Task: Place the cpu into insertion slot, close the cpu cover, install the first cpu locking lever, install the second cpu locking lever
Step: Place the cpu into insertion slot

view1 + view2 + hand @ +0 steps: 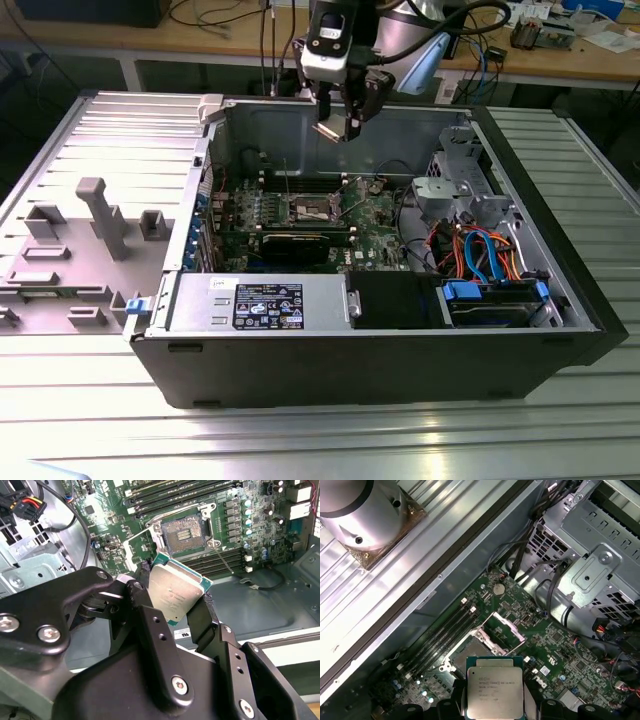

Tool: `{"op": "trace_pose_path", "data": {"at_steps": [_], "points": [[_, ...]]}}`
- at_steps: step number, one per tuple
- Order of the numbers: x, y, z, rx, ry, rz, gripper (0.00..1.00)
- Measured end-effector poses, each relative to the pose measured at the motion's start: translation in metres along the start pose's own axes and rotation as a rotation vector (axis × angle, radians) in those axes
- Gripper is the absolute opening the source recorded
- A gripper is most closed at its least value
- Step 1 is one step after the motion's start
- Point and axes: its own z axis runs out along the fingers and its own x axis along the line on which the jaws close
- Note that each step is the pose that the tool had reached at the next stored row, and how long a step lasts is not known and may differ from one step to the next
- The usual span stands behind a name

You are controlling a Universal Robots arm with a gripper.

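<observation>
Cpu [176, 592] is pinched by its edges in my tool [340, 122], upper centre of the exterior view, well above the bare slot [184, 530]; its cover [504, 628] stands open to admit it.

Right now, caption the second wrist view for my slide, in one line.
The hand grips the cpu by its edges over the motherboard, the insertion slot lying uncovered beyond it.

Your arm [402, 32] reaches down, wrist tilted, and your hand [340, 127] hangs with both black fingers [150, 625] clamped on the cpu [176, 591] between them.
</observation>
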Motion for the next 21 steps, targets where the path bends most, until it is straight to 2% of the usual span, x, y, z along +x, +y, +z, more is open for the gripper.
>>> {"op": "trace_pose_path", "data": {"at_steps": [11,15,19,21], "points": [[-0.0003,0.0001,0.0004,-0.0021,-0.0113,0.128,0.54],[-0.0009,-0.0003,0.0006,-0.0027,-0.0143,0.162,0.54],[-0.0009,-0.0003,0.0012,-0.0042,-0.0206,0.233,0.54],[-0.0009,-0.0003,0.0013,-0.0044,-0.0222,0.250,0.54]]}}
